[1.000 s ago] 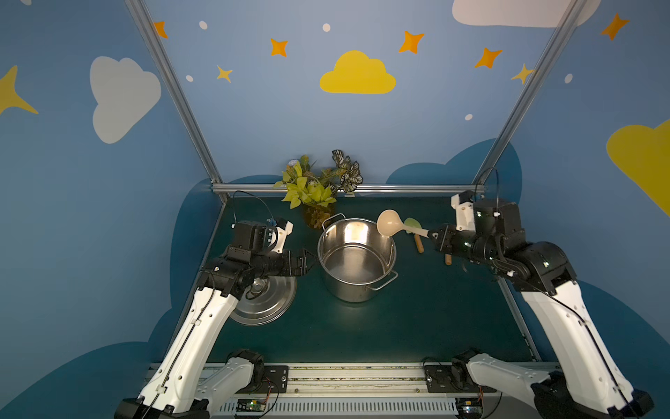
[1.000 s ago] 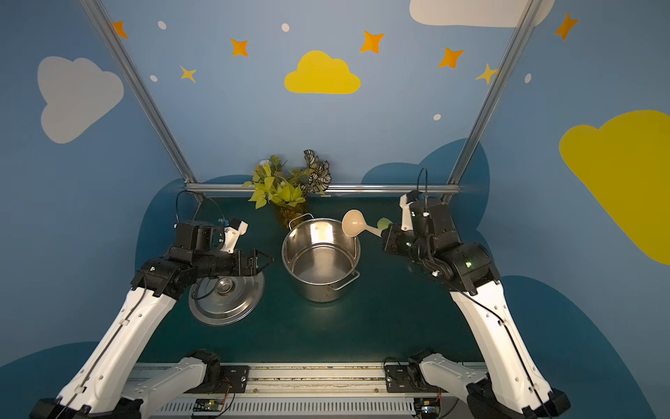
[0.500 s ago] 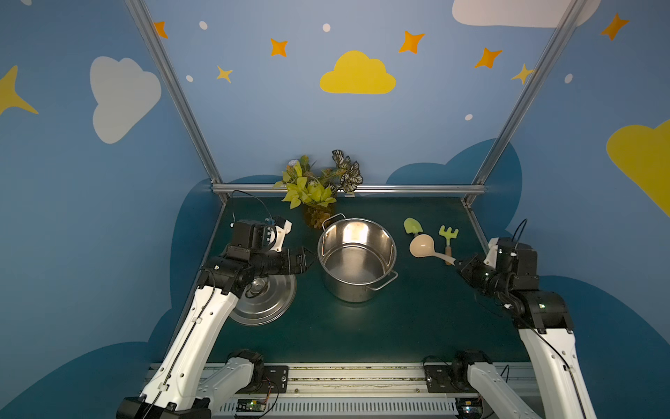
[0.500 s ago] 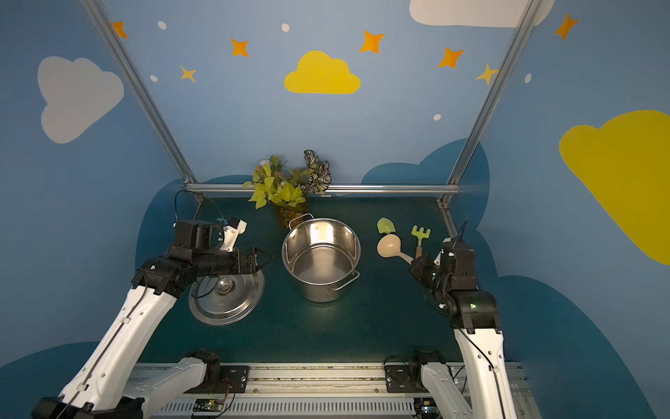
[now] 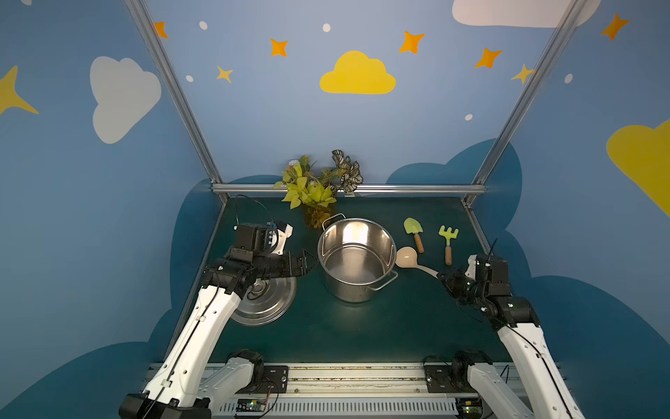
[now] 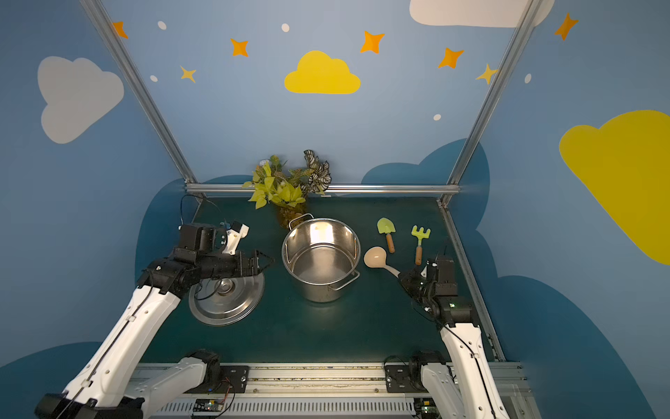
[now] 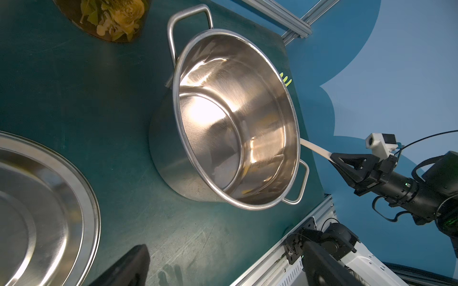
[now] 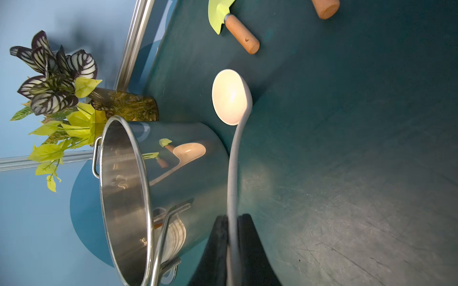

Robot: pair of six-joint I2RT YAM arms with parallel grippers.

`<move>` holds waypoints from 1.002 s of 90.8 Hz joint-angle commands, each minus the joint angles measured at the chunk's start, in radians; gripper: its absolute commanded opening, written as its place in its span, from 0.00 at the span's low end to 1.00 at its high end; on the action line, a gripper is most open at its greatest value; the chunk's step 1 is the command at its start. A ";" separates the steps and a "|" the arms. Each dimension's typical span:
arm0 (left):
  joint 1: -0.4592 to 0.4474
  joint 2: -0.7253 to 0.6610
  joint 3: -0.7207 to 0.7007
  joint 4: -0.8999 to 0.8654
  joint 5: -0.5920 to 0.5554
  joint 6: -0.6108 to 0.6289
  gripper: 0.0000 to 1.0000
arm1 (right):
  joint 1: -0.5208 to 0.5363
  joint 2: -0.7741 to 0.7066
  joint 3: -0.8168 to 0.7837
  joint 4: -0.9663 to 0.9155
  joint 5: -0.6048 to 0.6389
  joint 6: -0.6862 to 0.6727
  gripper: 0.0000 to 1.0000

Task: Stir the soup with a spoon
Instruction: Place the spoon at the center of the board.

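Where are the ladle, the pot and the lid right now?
ladle [image 8: 231,97]: right wrist view, inside of its bowl.
pot [image 5: 348,294]: in a top view, outer wall, near side.
lid [image 6: 235,308]: in a top view, domed surface beside its knob.

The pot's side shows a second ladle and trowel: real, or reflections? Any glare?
Reflections: in the right wrist view the pot mirrors the ladle and trowel nearby; in the left wrist view, bright glare patches its inside.

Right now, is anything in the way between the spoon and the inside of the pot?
Nothing visible blocks it. The lid is off the pot, lying on the table at its other side, so the top is open. The spoon, held by the right hand, is just beside the pot and only has to go over its rim.
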State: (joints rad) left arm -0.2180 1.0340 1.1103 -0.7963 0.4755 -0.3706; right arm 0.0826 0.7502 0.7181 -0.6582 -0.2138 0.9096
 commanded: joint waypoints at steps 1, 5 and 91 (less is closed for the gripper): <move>0.003 -0.008 -0.007 0.022 0.008 -0.002 1.00 | 0.007 -0.023 -0.041 -0.069 0.020 0.004 0.07; 0.003 -0.008 -0.008 0.022 0.007 0.001 1.00 | 0.008 -0.035 -0.042 -0.091 0.028 -0.003 0.13; 0.014 -0.082 -0.192 0.254 -0.291 0.032 1.00 | 0.004 0.057 0.011 -0.146 0.324 -0.135 0.96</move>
State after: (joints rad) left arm -0.2134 1.0061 0.9707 -0.6342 0.2981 -0.3527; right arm 0.0868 0.8089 0.7040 -0.8127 0.0025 0.7944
